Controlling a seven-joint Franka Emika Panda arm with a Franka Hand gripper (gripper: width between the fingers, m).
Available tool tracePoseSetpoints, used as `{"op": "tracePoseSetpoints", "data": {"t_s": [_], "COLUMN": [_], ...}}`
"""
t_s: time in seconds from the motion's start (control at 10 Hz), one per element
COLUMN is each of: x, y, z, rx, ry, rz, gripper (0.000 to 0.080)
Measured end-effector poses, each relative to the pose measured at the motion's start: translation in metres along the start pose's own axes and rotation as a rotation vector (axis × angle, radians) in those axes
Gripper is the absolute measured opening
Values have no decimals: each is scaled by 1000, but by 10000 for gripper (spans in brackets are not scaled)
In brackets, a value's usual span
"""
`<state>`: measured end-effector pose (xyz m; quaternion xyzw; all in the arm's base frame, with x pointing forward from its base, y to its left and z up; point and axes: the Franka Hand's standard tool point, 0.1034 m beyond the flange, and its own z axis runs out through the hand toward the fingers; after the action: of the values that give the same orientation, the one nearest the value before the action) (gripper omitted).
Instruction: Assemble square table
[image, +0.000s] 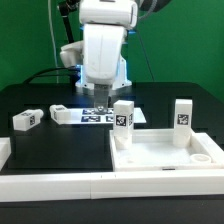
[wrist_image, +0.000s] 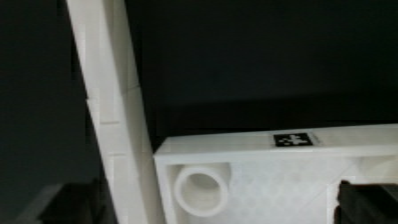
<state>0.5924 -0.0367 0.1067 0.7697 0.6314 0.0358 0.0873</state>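
The white square table top (image: 165, 152) lies rim up at the exterior view's right. Two white tagged legs stand upright on it, one at its far left corner (image: 123, 115) and one further right (image: 183, 113). Two more legs (image: 27, 120) (image: 60, 113) lie on the black table at the left. My gripper (image: 97, 98) hangs open above the top's near left corner, holding nothing. The wrist view shows the top's corner (wrist_image: 267, 175) with a round hole (wrist_image: 203, 186) and a tag (wrist_image: 294, 141). A long white piece (wrist_image: 107, 100) runs beside it. My gripper (wrist_image: 217, 200) is seen with its dark fingertips (wrist_image: 71, 200) wide apart.
The marker board (image: 95, 118) lies flat behind the gripper. A long white border bar (image: 60, 186) runs along the front edge, and a short white block (image: 3, 150) sits at the left. The arm's white body (image: 105, 50) stands behind.
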Motion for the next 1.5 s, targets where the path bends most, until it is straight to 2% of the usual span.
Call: {"op": "tracePoseSetpoints", "data": {"t_s": [0.3,0.4,0.5,0.6,0.9,1.5], "x": [2,3,-5,-16,-45,-45], "y": [-1,-8,-16,-22,-61,-67], "z": [3,10,9,4,13,15], "rx": [1,-6,8,10,53,56], "ry": [1,8,0,-2,-19,-19], "rz": [193,287,333,390,614,671], "gripper": [648,648,648,648,648,648]}}
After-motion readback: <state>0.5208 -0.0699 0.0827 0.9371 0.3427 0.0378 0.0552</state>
